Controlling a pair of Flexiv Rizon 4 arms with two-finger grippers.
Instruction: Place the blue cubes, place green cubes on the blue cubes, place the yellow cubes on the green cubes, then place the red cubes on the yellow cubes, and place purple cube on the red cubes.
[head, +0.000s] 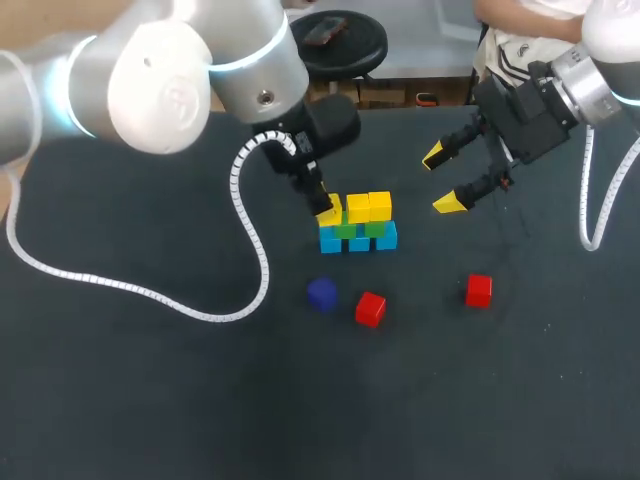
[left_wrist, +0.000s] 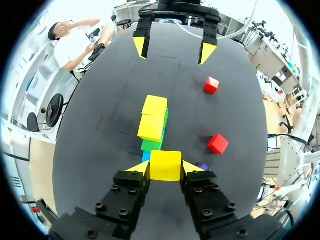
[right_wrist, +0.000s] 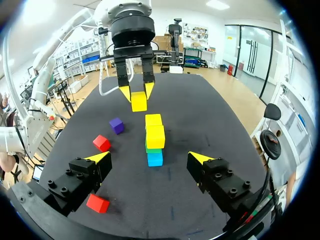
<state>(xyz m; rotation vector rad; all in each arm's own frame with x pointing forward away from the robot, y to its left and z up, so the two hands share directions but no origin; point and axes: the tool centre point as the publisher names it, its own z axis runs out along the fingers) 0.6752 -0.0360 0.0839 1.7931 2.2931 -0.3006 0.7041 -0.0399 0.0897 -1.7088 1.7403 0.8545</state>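
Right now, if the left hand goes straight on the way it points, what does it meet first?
The left hand carries a yellow cube, so that cube would touch first. It would probably meet the green cube just ahead, or the blue cube showing by it. Depth leaves that unclear.

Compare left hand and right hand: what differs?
Left hand is shut on a yellow cube; right hand is open and holds nothing. Left hand is at one end of the cube stack; right hand stands apart from it. Both have yellow tips.
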